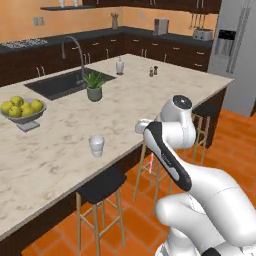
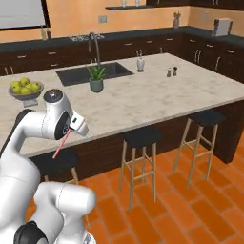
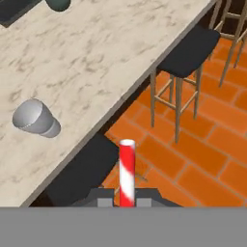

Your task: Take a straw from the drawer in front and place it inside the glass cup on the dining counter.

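Clamped on the straw [image 3: 127,172], the tool [image 3: 126,198] hangs out over the orange tile floor [image 3: 202,159], just off the near edge of the bench [image 1: 60,155]. Its two dark fingertips [image 3: 104,201] press the red-and-white stick from either side, and the stick runs straight out ahead of them. In the right base view the straw [image 2: 61,144] slants down from the hand beside the bench front. A glass cup [image 1: 96,145] stands upright on the bench near that edge, apart from the straw. Black-seated stools [image 1: 102,186] stand below the overhang. Farther back on the bench sit a fruit bowl [image 1: 22,115] and a potted plant [image 1: 94,85] by the sink [image 1: 60,83].
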Tool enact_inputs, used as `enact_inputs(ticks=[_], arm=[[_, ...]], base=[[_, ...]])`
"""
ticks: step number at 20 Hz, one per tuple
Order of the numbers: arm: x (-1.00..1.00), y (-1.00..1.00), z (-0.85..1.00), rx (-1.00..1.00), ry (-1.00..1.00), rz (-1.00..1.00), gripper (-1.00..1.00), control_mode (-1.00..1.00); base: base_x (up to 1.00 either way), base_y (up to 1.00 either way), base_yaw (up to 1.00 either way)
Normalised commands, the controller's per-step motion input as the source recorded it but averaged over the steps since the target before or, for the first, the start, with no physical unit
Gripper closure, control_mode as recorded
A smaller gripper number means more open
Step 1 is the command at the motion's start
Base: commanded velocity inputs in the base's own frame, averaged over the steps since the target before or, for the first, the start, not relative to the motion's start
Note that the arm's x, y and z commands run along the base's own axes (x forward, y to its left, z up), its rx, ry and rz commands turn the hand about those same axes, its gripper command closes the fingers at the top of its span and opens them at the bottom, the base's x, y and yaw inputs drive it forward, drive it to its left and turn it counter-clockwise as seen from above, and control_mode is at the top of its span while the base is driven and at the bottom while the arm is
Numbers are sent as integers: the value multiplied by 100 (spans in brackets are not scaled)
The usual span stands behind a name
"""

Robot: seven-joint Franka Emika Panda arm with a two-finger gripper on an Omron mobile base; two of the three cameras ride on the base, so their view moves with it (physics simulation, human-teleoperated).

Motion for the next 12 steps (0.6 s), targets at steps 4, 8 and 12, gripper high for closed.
enact_inputs(ticks=[4, 8, 12], arm=[[0, 0, 0, 0, 0, 0, 100, 100], [0, 0, 0, 0, 0, 0, 100, 100], [0, 0, 0, 0, 0, 0, 100, 100]], base=[[56, -47, 75], [59, -48, 74], [83, -48, 70]])
